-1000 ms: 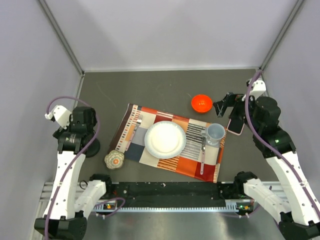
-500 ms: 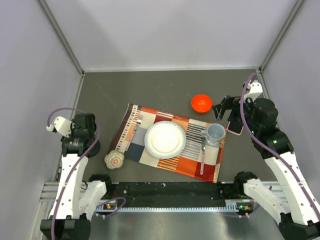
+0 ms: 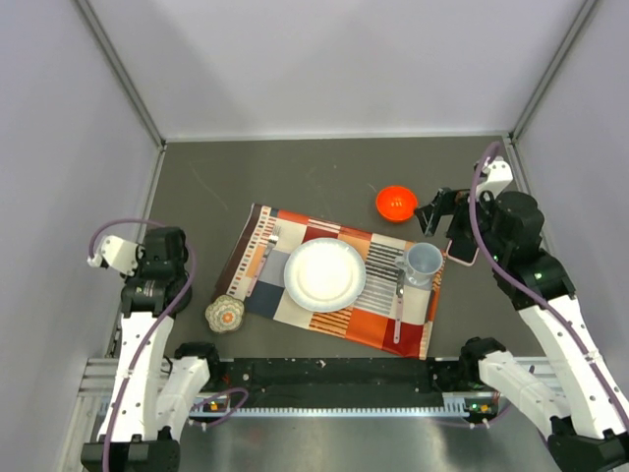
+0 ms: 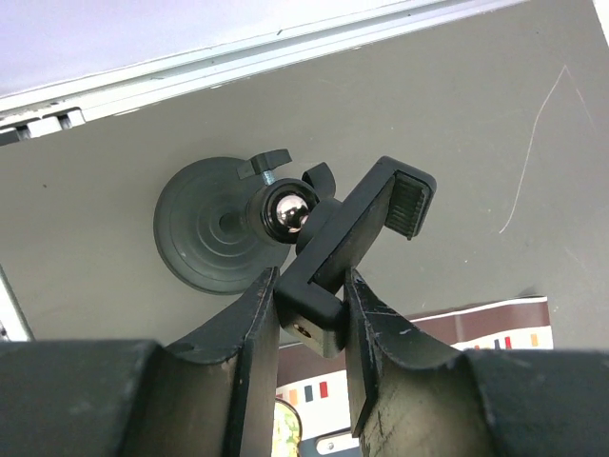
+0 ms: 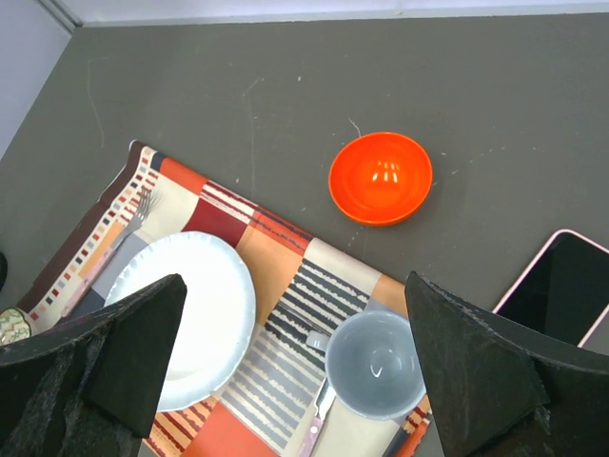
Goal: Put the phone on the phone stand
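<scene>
The phone stand (image 4: 205,228) is clenched by the left jaws near the tabletop's (image 3: 324,177) left edge. The phone (image 5: 561,286) is laid flat near the right edge, close by the widely parted, unladen right jaws.

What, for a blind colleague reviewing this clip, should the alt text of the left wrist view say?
The left hand clamps the angled holder of a black phone stand, whose round disc base rests on the grey table. A strip of patterned fabric placemat shows at the bottom.
</scene>
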